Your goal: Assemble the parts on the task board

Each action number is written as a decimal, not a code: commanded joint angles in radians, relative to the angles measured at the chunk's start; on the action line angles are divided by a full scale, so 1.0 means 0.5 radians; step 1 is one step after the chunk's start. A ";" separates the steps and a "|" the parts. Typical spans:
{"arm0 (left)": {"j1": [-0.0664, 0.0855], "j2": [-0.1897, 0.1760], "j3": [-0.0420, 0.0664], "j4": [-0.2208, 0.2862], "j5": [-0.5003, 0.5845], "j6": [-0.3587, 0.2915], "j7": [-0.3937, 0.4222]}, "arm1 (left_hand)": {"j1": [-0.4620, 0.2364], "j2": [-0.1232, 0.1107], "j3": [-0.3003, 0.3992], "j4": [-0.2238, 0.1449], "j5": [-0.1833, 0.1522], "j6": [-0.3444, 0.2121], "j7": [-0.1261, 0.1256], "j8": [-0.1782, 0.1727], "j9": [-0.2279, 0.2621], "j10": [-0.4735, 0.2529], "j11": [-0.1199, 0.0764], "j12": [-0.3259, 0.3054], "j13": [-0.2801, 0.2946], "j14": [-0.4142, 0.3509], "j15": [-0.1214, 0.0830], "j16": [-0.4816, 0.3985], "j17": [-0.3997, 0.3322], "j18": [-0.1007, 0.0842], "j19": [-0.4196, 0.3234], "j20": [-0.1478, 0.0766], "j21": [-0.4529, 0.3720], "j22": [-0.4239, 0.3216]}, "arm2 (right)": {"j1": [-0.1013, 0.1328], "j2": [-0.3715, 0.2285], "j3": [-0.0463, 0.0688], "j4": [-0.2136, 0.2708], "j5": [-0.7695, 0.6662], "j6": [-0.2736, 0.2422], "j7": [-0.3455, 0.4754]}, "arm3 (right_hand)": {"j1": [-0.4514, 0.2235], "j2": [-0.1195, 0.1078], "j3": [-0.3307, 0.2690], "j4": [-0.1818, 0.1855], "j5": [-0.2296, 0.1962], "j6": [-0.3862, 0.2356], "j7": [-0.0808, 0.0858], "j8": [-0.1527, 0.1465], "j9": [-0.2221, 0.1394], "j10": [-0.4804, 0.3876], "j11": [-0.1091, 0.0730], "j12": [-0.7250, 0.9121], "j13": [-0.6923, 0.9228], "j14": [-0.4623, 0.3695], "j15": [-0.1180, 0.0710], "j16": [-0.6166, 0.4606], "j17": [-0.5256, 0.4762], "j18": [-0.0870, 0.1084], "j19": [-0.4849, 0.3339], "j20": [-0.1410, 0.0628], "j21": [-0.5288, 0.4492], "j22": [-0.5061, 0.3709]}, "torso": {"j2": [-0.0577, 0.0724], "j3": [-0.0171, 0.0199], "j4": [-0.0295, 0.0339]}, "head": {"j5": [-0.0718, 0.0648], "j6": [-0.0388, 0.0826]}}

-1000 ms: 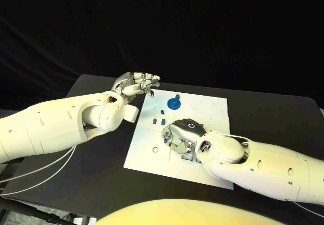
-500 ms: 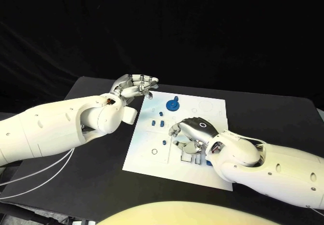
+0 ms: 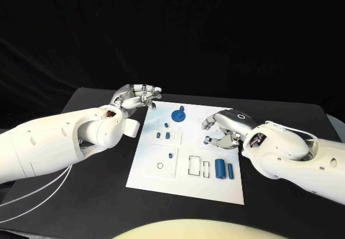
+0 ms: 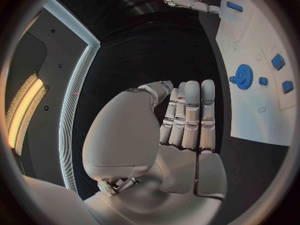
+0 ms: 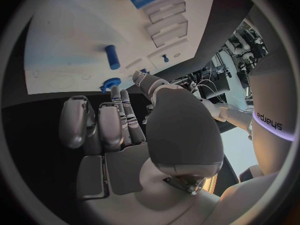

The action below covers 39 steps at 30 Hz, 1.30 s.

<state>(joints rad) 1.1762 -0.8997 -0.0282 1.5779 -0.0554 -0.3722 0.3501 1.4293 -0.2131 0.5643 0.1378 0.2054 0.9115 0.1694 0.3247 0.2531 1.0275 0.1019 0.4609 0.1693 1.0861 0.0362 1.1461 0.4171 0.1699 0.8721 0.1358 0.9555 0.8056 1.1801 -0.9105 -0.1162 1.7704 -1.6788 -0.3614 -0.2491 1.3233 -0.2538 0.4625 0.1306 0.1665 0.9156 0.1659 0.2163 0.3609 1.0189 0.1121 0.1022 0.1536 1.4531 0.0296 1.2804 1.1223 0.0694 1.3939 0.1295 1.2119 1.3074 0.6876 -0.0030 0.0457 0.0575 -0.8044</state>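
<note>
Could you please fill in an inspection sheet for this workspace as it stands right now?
Surface: black table, with the white task board lying in its middle.
Job's things: blue gear near the board's far edge; small blue parts in the middle; two blue cylinders lying side by side near the right edge.
Clutter: nothing seen.
Hands: left hand at the board's far left corner, fingers curled, contents cannot be told; right hand over the board's right side, fingers curled, contents cannot be told.
Cables: thin white cables hang below the left arm.
Surroundings: dark backdrop behind the table.
</note>
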 commanded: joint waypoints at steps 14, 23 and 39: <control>-0.004 0.003 0.001 0.002 -0.008 0.042 0.010 | 0.012 0.002 0.001 -0.008 0.004 -0.005 0.007 0.000 0.001 -0.012 0.002 0.012 0.002 0.001 -0.005 -0.014 -0.002 0.027 0.011 -0.002 -0.006 0.000 | 0.014 0.025 -0.002 -0.067 -0.050 0.270 -0.022 | 0.107 0.071 -0.165 0.066 0.013 -0.025 -0.013 -0.024 -0.015 -0.016 -0.012 0.094 -0.007 0.000 -0.011 0.021 0.029 0.013 0.019 -0.003 0.019 0.196 | 0.002 -0.0020 0.004 | -0.021 0.013; -0.004 0.003 0.001 0.004 -0.024 0.046 0.007 | 0.012 0.002 0.001 -0.008 0.004 -0.005 0.007 0.000 0.001 -0.012 0.002 0.012 0.002 0.001 -0.005 -0.014 -0.002 0.027 0.011 -0.002 -0.006 0.000 | -0.001 0.088 -0.006 -0.114 -0.034 0.247 -0.014 | 0.162 0.109 -0.048 0.104 -0.019 0.040 -0.029 -0.003 -0.017 0.129 -0.037 0.156 -0.014 0.058 -0.037 0.086 0.113 -0.019 0.109 -0.027 0.174 0.274 | 0.002 -0.0023 0.006 | -0.016 0.005; -0.003 0.000 0.001 0.005 -0.030 0.049 0.003 | 0.011 0.004 0.001 -0.009 0.004 -0.005 0.007 0.000 0.001 -0.014 0.002 0.014 0.003 0.001 -0.004 -0.014 -0.003 0.027 0.011 -0.002 -0.007 0.001 | -0.026 0.134 -0.010 -0.181 -0.056 0.288 -0.029 | 0.196 0.113 0.106 0.090 -0.038 0.153 -0.037 0.042 0.001 0.260 -0.059 0.147 -0.028 0.074 -0.055 0.112 0.149 -0.042 0.160 -0.047 0.280 0.331 | 0.001 0.0000 0.001 | -0.011 -0.007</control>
<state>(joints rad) 1.1762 -0.9005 -0.0283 1.5780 -0.0639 -0.3663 0.3476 1.4293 -0.2131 0.5643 0.1379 0.2054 0.9115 0.1694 0.3247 0.2531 1.0276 0.1020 0.4646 0.1690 1.0861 0.0362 1.1422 0.4174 0.1698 0.8721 0.1358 0.9555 0.8056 1.1686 -0.8456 -0.1208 1.6806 -1.6895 -0.2411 -0.2576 1.4137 -0.1950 0.5093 0.1736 0.1523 0.9861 0.1468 0.2319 0.3605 1.1423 0.0820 0.1821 0.1406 1.4665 0.0102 1.3331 1.1958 0.0693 1.4612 0.1092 1.3488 1.3078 0.6881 -0.0034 0.0468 0.0521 -0.8074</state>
